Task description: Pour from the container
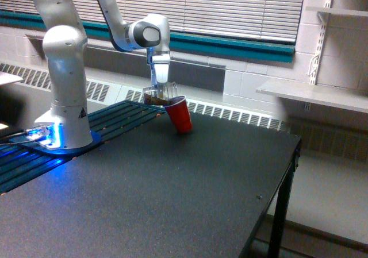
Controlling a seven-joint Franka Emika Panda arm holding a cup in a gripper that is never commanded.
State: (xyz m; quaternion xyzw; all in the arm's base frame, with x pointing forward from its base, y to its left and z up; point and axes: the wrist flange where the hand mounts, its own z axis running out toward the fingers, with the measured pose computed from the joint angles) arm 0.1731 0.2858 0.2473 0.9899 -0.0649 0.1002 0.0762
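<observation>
Now, gripper (159, 85) clamped on small clear cup of brown granules (159, 95): tilt slowly, lip over tilted red plastic cup (179, 114), frame's upper-centre.

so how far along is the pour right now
Done: the gripper has the clear container lifted and brought against the rim of the red cup, which leans on the table. In hand: the container looks tipped well over, brown contents visible through its wall. Left: most of the pour, it seems; no stream shows, and what is inside the red cup cannot be seen.
</observation>
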